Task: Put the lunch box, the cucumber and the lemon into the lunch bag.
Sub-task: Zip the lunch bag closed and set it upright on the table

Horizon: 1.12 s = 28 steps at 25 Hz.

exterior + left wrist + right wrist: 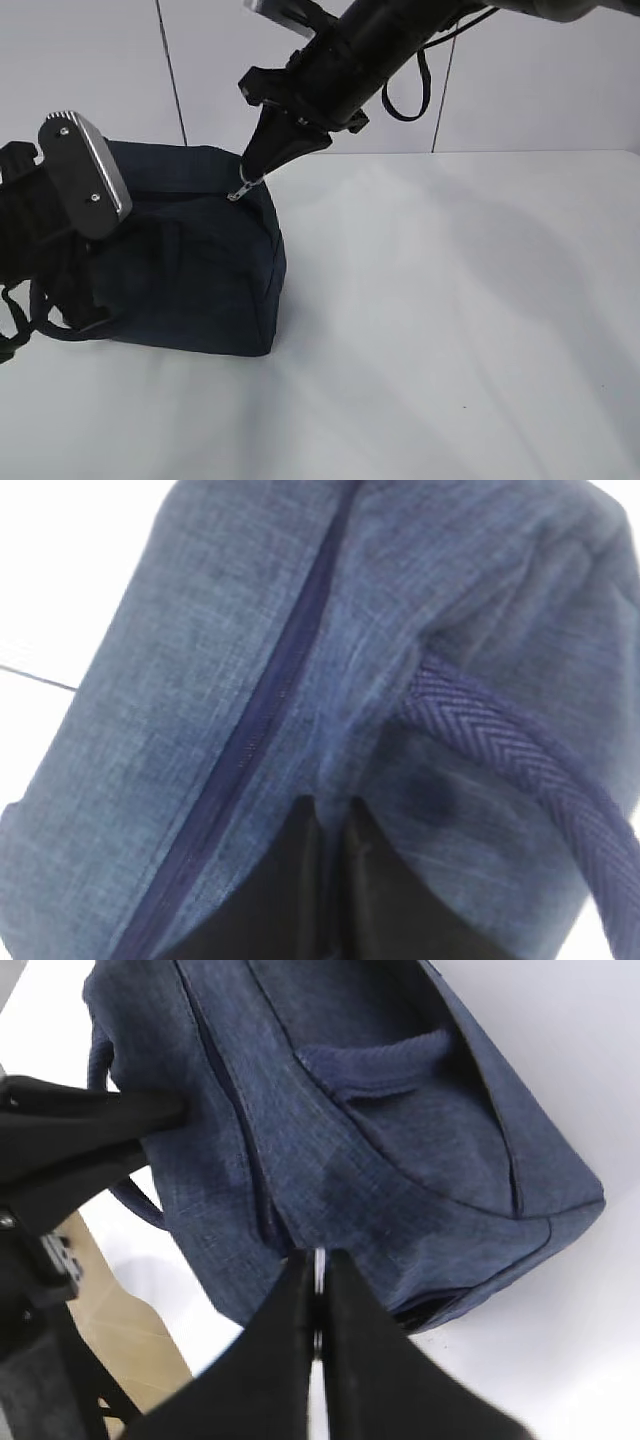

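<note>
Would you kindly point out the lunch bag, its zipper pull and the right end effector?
lunch bag [215, 290], exterior view, front fabric wall.
zipper pull [240, 188], exterior view, metal ring.
right end effector [318, 1305], right wrist view, between the fingertips.

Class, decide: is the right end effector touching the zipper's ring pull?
Touching. The exterior view shows the right end effector pinching the ring pull at the lunch bag's top corner.
</note>
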Tool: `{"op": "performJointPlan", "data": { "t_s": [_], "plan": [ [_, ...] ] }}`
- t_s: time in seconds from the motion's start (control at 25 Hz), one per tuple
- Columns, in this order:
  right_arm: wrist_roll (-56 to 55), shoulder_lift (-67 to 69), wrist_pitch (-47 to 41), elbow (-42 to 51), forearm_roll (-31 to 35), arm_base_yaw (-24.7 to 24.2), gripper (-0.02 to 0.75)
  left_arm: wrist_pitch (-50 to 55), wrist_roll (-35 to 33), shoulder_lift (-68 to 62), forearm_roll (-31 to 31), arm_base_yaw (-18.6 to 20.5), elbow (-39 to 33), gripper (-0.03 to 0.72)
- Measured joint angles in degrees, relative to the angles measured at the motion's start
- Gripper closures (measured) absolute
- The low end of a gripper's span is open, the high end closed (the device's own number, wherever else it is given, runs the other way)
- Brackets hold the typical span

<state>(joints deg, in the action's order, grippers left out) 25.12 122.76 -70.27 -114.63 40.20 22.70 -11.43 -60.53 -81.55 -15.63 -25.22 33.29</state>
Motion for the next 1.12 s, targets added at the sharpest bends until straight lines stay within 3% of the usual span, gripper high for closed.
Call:
{"op": "performJointPlan", "data": {
  "t_s": [0.36,1.12],
  "plan": [
    [-8.2,-2.0,0.1,0.0,1.5,0.1,0.73,-3.7,0.0,-0.8,-0.2,3.9,0.0,0.691],
    [-42.4,-2.1,4.3,0.0,5.4,0.2,0.73,-7.6,-0.3,-1.0,-0.2,4.4,0.0,0.691]
  ]
}}
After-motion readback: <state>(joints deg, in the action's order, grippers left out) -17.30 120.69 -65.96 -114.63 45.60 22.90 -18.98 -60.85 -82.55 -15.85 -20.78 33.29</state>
